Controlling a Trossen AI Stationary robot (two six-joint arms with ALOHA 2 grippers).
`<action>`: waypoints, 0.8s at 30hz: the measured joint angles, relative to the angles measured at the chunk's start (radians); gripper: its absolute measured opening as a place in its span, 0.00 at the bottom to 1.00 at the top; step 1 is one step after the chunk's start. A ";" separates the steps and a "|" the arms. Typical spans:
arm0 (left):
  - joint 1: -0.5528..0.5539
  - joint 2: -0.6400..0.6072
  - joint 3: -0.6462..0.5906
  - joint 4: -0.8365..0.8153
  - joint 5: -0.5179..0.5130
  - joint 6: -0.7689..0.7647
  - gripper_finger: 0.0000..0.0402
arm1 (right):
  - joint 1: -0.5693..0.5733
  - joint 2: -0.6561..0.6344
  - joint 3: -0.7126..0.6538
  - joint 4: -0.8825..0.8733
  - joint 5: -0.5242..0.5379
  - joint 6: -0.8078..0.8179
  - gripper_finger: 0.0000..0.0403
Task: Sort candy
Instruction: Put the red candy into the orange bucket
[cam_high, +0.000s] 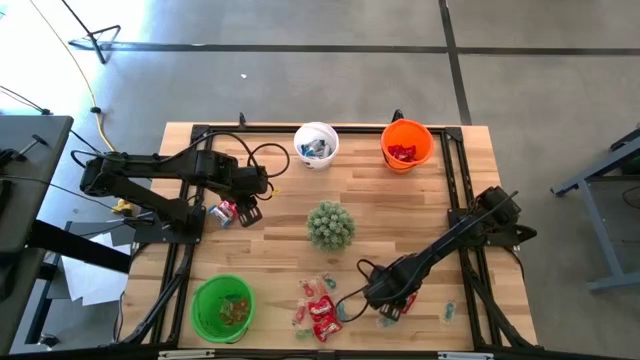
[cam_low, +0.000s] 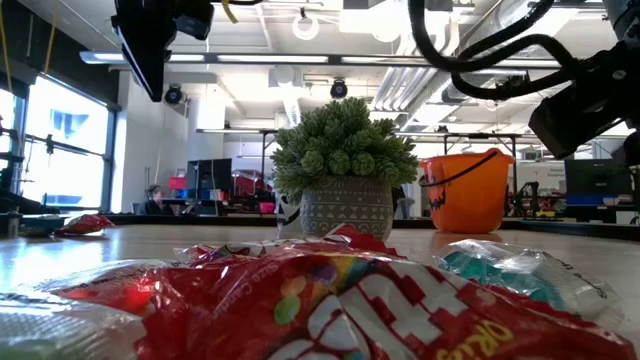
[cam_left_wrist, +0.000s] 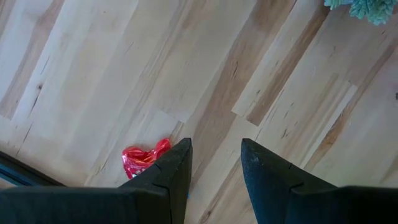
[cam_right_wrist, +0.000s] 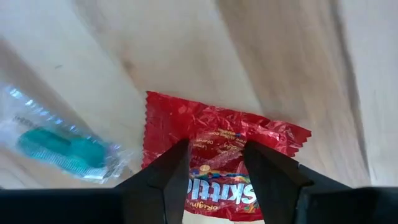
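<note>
The right gripper (cam_right_wrist: 214, 167) is down low at the near side of the desk (cam_high: 280, 195), fingers apart, right over a red candy packet (cam_right_wrist: 217, 140) that lies flat on the wood. It is not squeezing it. A clear blue-green candy (cam_right_wrist: 59, 149) lies just beside. The left gripper (cam_left_wrist: 214, 165) waits open on the left, near another red candy (cam_left_wrist: 142, 158). More candy (cam_high: 318, 305) sits between the green bucket (cam_high: 222, 308) and the right gripper.
</note>
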 joint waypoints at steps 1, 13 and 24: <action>0.000 0.000 0.000 0.000 0.000 0.000 0.31 | 0.000 0.000 0.000 -0.008 -0.001 0.011 0.38; 0.000 0.000 0.000 0.002 0.000 -0.024 0.31 | -0.002 0.003 0.000 -0.031 -0.008 0.069 0.03; 0.000 0.000 0.000 0.002 -0.001 -0.008 0.31 | -0.005 0.027 0.115 -0.193 -0.008 0.040 0.00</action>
